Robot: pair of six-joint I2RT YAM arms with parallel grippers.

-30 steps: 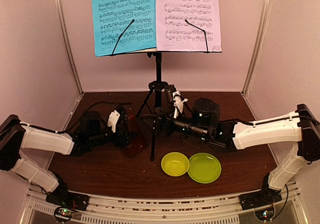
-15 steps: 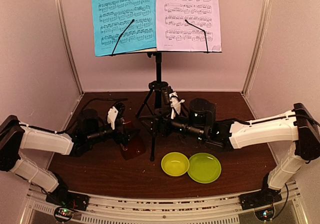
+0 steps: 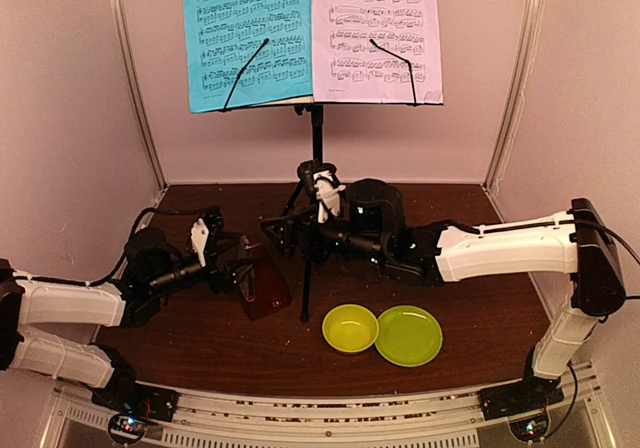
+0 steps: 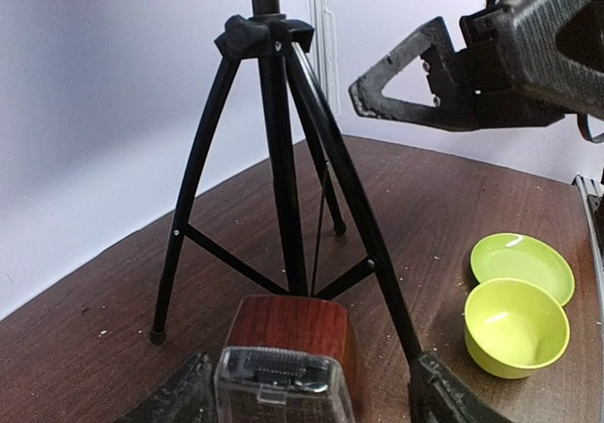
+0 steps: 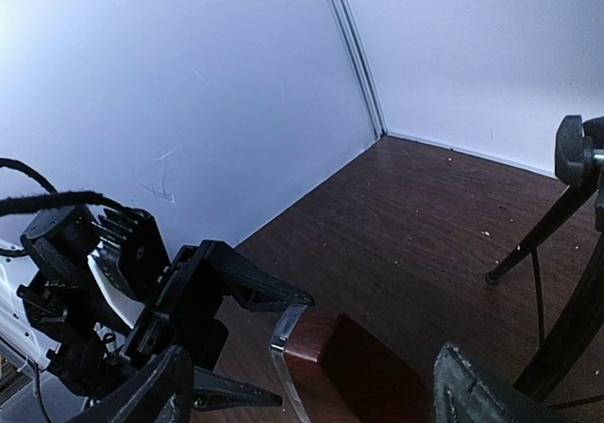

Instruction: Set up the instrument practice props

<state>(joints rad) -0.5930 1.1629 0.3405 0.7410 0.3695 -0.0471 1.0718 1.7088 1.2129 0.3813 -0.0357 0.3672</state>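
The left gripper (image 3: pixel 238 271) has its jaws spread, one on each side of the small brown wooden metronome with a clear cover (image 4: pixel 288 333) and no longer clamped on it. A second ago that arm was further right, its jaws already open; now it has drawn back to the left, and the metronome stands on the dark wooden table (image 3: pixel 200 348), just near-left of the legs of the black tripod music stand (image 3: pixel 316 158). From the wrist view I cannot tell whether the left finger still brushes the wood, though the right one is plainly off it.

The right gripper (image 3: pixel 285 234) is also spread and holds nothing. It has moved left past the stand's pole and hovers above and just right of the metronome.

The blue sheet of music (image 3: pixel 245 38) and the pale lilac-white sheet of music (image 3: pixel 375 33) sit side by side on the stand's desk, unchanged. The yellow-green bowl (image 3: pixel 350 328) and green plate (image 3: pixel 425 348) stay at the near right, touching each other.

Stand up, sheets on, metronome placed beside it: the setup looks all but done, with the right gripper still moving in towards the metronome
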